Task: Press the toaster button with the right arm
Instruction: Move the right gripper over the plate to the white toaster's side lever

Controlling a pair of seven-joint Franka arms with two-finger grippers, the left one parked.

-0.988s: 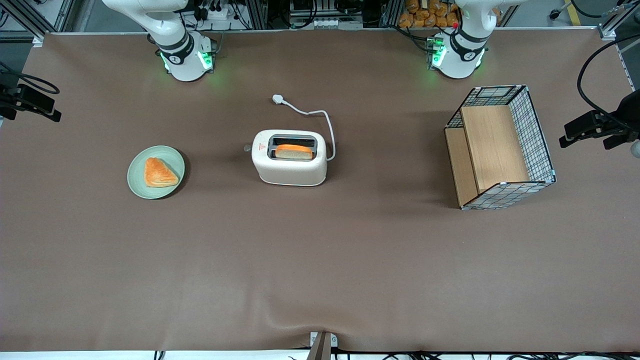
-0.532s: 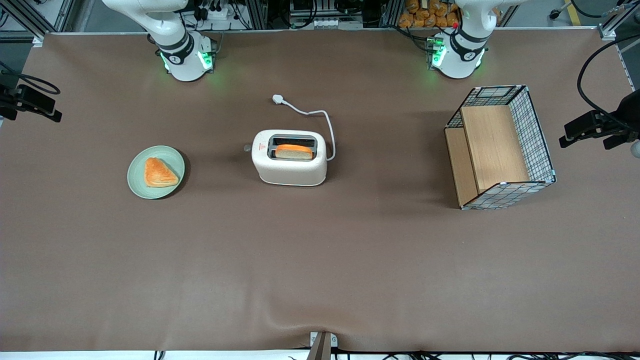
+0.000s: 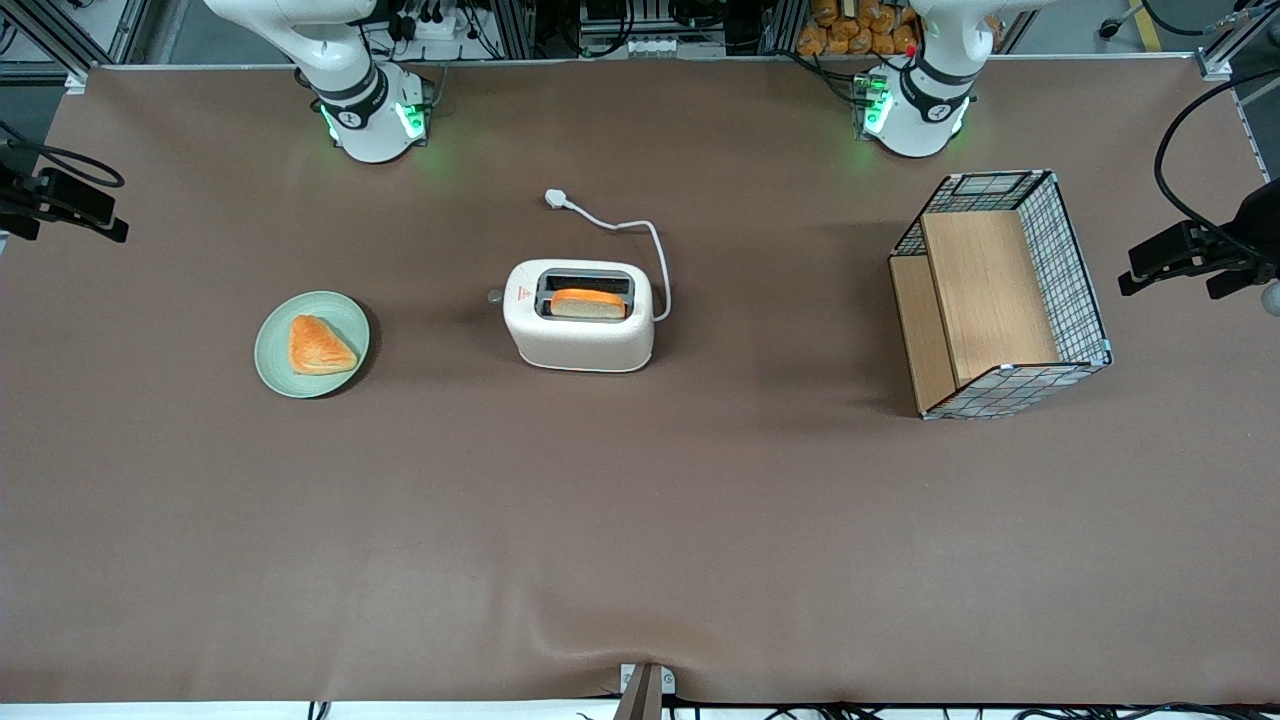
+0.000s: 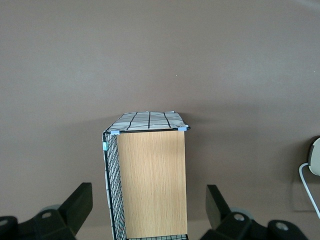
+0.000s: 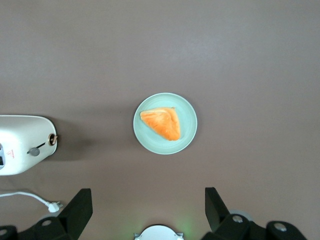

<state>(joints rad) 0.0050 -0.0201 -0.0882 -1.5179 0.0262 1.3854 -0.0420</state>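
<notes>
The cream-white toaster (image 3: 580, 320) stands mid-table with a slice of bread in one slot and a red mark on top. Its white cord and plug (image 3: 556, 199) trail toward the arm bases. The toaster button (image 3: 493, 296) is a small greyish knob sticking out of the short end that faces the plate. It also shows in the right wrist view (image 5: 33, 151), on the toaster's end (image 5: 25, 145). My right arm's gripper (image 3: 62, 203) is high up at the working arm's end of the table, well away from the toaster. It is open and empty (image 5: 147, 196), above the plate.
A pale green plate (image 3: 270, 365) with a triangular pastry (image 3: 318, 346) lies between the gripper and the toaster, also in the right wrist view (image 5: 189, 135). A wire-and-wood basket (image 3: 1000, 295) stands toward the parked arm's end. The arm bases (image 3: 370, 115) are at the table's back edge.
The gripper has shifted very slightly toward the toaster's side. The toaster, plate and basket have not moved.
</notes>
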